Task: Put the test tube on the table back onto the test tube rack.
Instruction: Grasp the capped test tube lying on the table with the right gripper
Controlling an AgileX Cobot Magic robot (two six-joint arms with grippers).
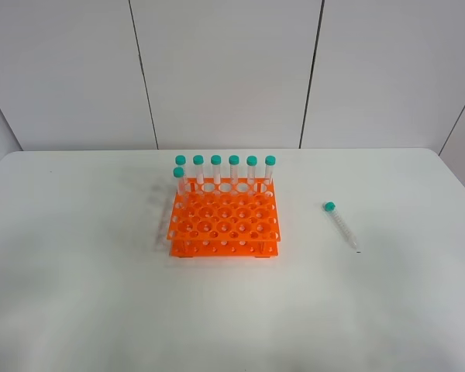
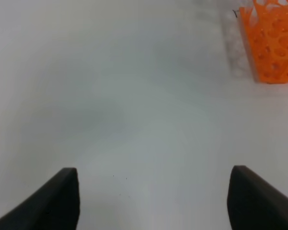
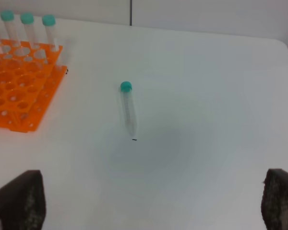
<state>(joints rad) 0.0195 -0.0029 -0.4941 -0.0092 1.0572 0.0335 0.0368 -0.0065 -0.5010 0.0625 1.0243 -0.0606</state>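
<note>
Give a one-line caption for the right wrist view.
A test tube lies on the table, apart from the orange test tube rack; right gripper jaws open.

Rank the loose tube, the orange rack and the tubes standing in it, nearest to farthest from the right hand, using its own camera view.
1. Loose test tube, lying on the table ahead of the right hand.
2. Orange rack, toward the table's middle.
3. Standing tubes, along the rack's far edge.

The test tube point(image 1: 340, 225) lies on the worktop point(image 1: 77, 294), well apart from the orange rack point(image 1: 223, 225), with open room all around it. Tall capped tubes point(image 1: 234, 172) stand along the rack's far edge. Its nearer holes are open from above.
</note>
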